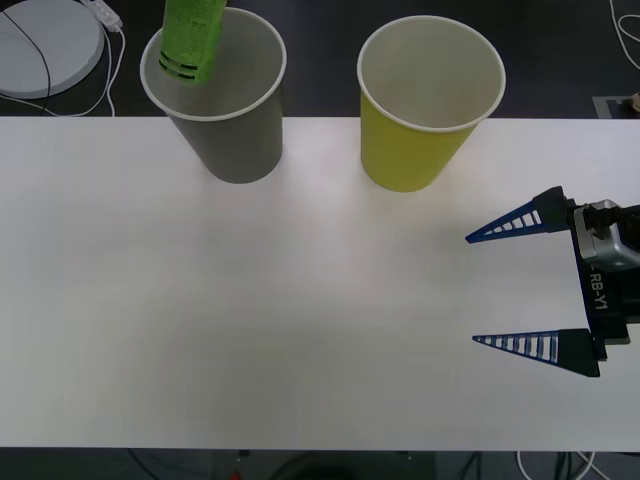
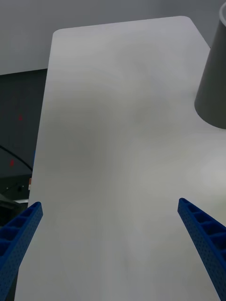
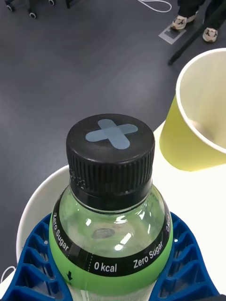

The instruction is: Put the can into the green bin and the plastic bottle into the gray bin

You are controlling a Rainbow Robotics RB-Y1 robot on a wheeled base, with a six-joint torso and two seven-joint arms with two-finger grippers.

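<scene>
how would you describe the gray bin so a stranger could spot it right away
On the white table, two large tapered paper cups stand at the far edge. The gray bin is the left one, with the plastic bottle over its mouth; its neighbour, the green bin, is yellow-green.

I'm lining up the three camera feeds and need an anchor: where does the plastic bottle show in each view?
Front view: the plastic bottle hangs at the top left, its lower end inside the gray bin's mouth.
Left wrist view: it stands centre, cap up, clamped between the left gripper's blue fingers.
Right wrist view: not in it.
Shared landmark: the green bin, beside the bottle in front and left wrist views.
</scene>
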